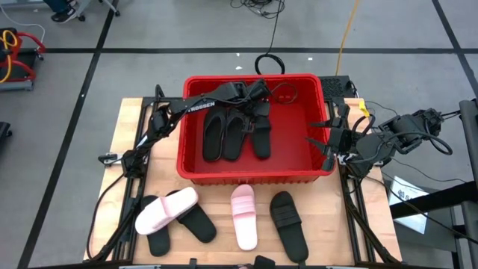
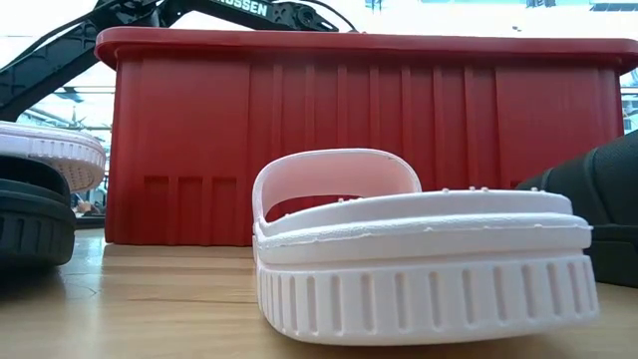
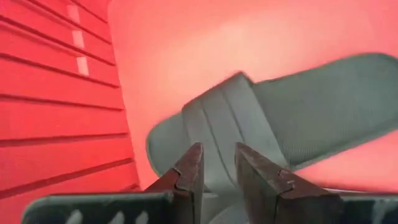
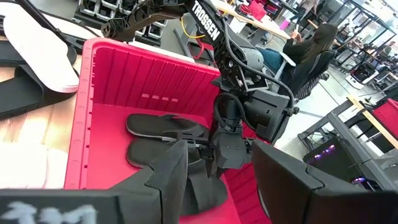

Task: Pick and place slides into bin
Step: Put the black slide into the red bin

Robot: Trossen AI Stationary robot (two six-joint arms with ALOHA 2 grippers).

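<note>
High view shows the left tool (image 1: 260,104) reaching over the left wall of the red bin (image 1: 196,168) and hanging low inside it, right above the strap end of a black slide (image 1: 261,136) that lies against two other black slides (image 1: 222,134) on the bin floor. From the left wrist view, its fingers (image 3: 189,171) stand a little apart with that slide's strap just beyond the tips; nothing appears clamped between them, so the step in hand looks like the release of a slide just set in the bin.

To do it well, the left tool should part its fingers fully before lifting, then rise straight up so the strap does not snag and drag the slide against its neighbours. It should clear the bin's left wall before swinging toward the front of the tabletop.

The right tool (image 1: 328,143) waits at the bin's right wall, near the right edge of the tabletop, its fingers partly open and holding nothing.

Five slides are left on the tabletop along the front edge, outside the bin: a pink slide (image 1: 166,210) lying across two black slides (image 1: 196,221) toward the front left corner, with another pink slide (image 1: 243,216) and a black slide (image 1: 289,223) side by side nearer the middle. All are well apart from the left tool, with the bin's front wall between.
</note>
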